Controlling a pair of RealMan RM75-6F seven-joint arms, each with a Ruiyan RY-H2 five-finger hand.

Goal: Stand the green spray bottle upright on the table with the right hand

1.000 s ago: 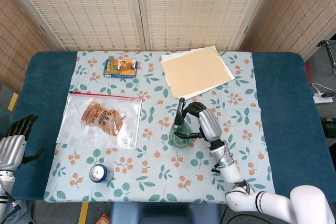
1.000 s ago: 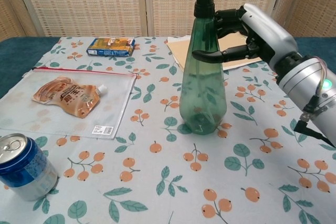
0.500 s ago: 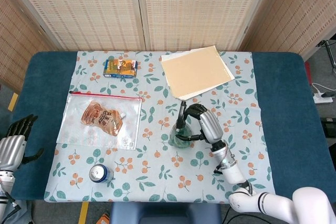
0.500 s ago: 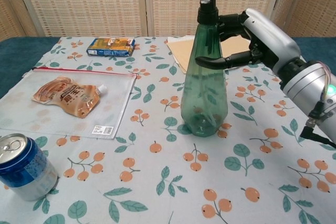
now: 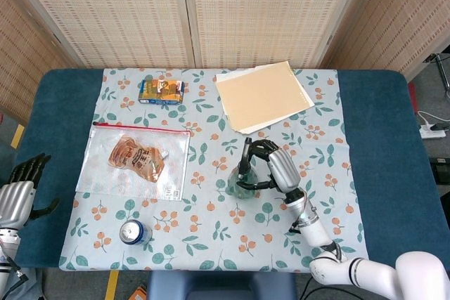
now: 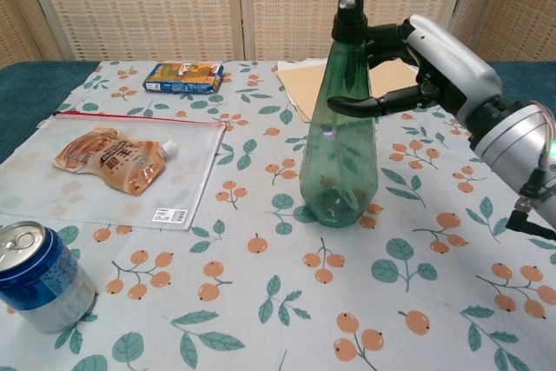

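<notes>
The green spray bottle (image 5: 241, 178) (image 6: 339, 162) stands upright on the flowered cloth near the table's middle, its base flat down and its dark nozzle at the top. My right hand (image 5: 276, 166) (image 6: 434, 58) holds it from the right at the neck: the thumb crosses the front of the bottle and the other fingers reach behind it just below the nozzle. My left hand (image 5: 17, 193) shows only in the head view, off the table's left edge, fingers apart and holding nothing.
A blue drink can (image 5: 135, 232) (image 6: 39, 275) stands at the front left. A clear zip bag (image 5: 151, 166) (image 6: 187, 175) holding an orange pouch lies left of the bottle. A small snack box (image 5: 162, 89) (image 6: 182, 77) and a tan folder (image 5: 264, 96) (image 6: 300, 93) lie at the back.
The bottle has come from a slight lean to upright and shifted a little to the right with my right hand. The left hand has not moved.
</notes>
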